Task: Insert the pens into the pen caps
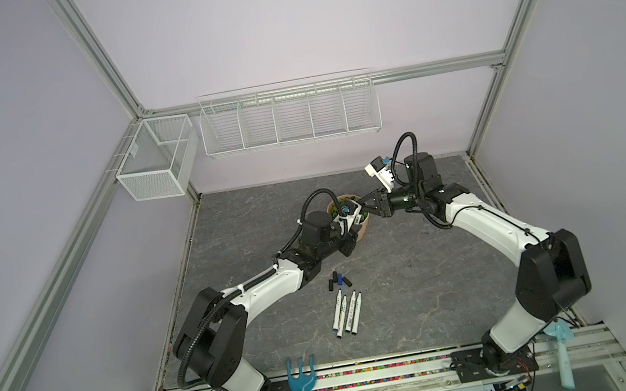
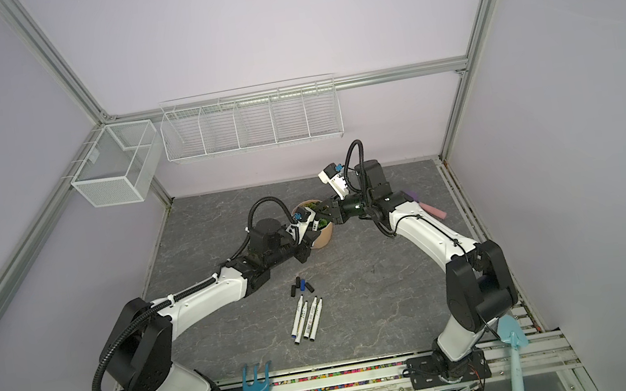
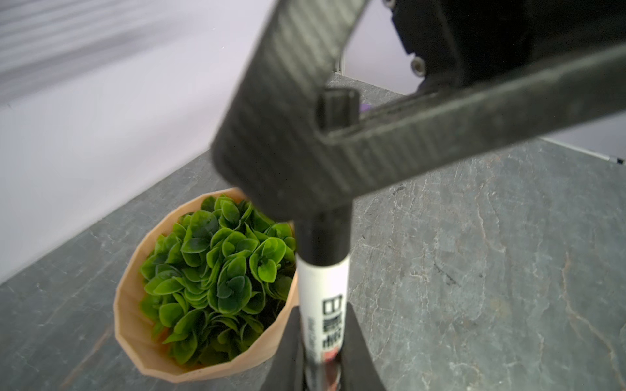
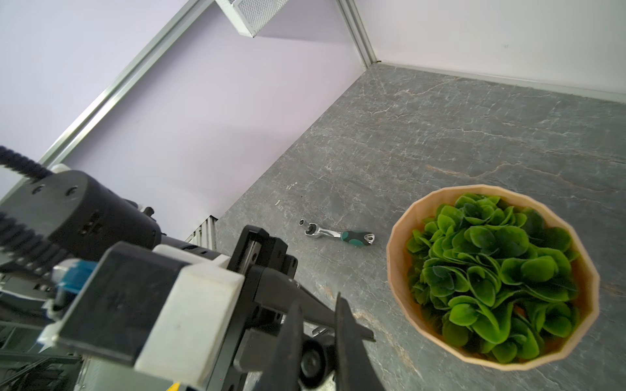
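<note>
Pen [image 3: 323,281] in left gripper [image 3: 322,308], cap [image 3: 323,237] in right gripper [image 4: 318,304]

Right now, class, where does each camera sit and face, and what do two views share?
Top views: high in front, looking down at the table; left arm and right arm show.
Left wrist: on left arm, facing the pen in the left gripper.
Right wrist: on right arm, facing past right gripper to the wrench.
Both wrist views share the potted plant.
</note>
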